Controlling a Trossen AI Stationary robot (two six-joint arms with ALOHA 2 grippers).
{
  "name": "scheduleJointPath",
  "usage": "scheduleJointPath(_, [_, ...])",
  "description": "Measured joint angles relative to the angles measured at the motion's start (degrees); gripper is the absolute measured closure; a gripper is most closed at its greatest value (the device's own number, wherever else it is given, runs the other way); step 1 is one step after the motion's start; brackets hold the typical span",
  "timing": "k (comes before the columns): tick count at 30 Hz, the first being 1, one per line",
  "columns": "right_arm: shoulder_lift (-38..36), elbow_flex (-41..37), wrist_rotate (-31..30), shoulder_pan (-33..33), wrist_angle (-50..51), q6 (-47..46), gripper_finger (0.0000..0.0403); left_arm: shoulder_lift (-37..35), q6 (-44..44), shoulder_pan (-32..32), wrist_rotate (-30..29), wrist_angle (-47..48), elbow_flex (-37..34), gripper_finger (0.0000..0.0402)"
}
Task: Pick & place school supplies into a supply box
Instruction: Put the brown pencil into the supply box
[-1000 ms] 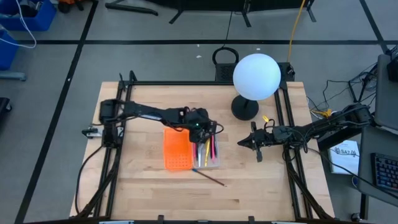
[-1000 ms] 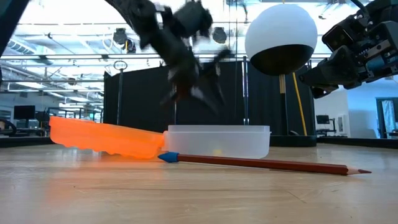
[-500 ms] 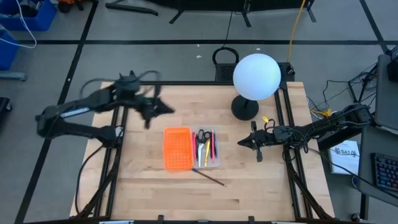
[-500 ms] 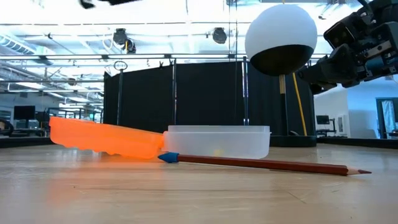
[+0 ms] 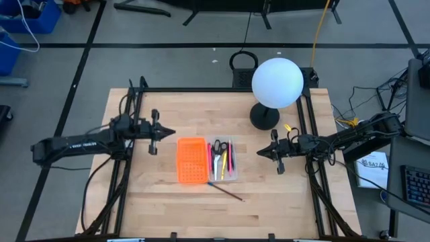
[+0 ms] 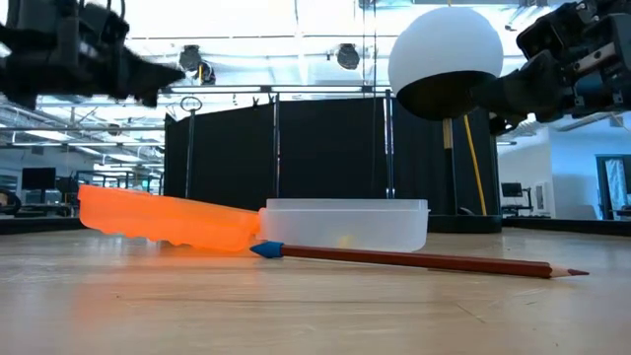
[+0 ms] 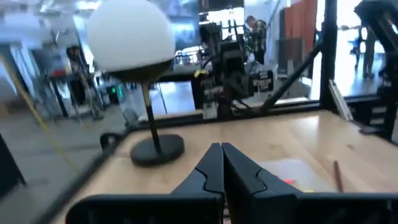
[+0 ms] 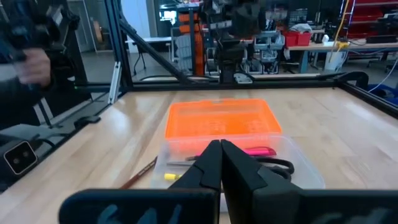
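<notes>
Left gripper [image 5: 163,132] hangs above the table's left side, well clear of the supply box [image 5: 224,176], and on my left wrist feed its fingers [image 7: 210,168] sit pressed together with nothing between them. My right gripper [image 5: 263,152] waits on the other side of the box, fingers [image 8: 212,160] likewise closed and empty. From overhead I see the clear supply box mid-table, between the two grippers, with the orange panel [image 5: 191,160] touching its left edge. Inside lie the scissors [image 5: 217,146] and the pink pen [image 5: 229,158], which the table-level camera cannot show me: there the box [image 6: 345,224] is only a cloudy wall with a yellow spot behind it. That low feed does give me the loose pencil [image 6: 414,258] plainly, red-brown with a blue end cap, lying on the wood in front of the box; overhead it [image 5: 226,191] is a thin slanted line just beyond the box's near end. The white globe lamp [image 5: 276,82] stands at the far edge. I can read no writing anywhere
</notes>
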State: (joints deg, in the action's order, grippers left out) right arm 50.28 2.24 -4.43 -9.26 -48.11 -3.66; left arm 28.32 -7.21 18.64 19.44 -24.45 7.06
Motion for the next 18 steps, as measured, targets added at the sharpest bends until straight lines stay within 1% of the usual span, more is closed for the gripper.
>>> scheduleJointPath(3, [0.0, 0.0, 0.1, 0.0, -0.1, 0.0, 0.0403, -3.4, 3.2, 0.0, 0.3, 1.7, -3.7, 0.04])
scheduleJointPath(6, [0.0, 0.0, 0.0, 0.0, 0.3, -0.1, 0.0403, -7.6, 2.6, -0.1, 1.9, 3.2, -6.4, 0.04])
scheduleJointPath(8, [0.0, 0.0, 0.0, 0.0, 0.2, -0.1, 0.0403, -9.8, 0.1, -0.1, 3.1, 7.0, -6.5, 0.04])
scheduleJointPath(10, [0.0, 0.0, 0.0, 0.0, 0.0, -0.1, 0.0403, -10.8, -1.5, -0.1, 3.9, 8.2, -6.5, 0.04])
scheduleJointPath(12, [0.0, 0.0, 0.0, 0.0, -0.2, -0.1, 0.0403, -11.4, -1.6, -0.1, 4.6, 7.5, -6.5, 0.0401])
scheduleJointPath(16, [0.0, 1.4, -0.3, 0.0, -0.5, 0.1, 0.0403, -11.5, -2.7, -0.1, 3.6, 7.5, -6.5, 0.0397])
scheduleJointPath(18, [0.4, 4.6, -0.2, -0.6, 5.1, 0.0, 0.0403, -11.5, -3.0, -0.1, 2.2, 7.6, -6.5, 0.0389])
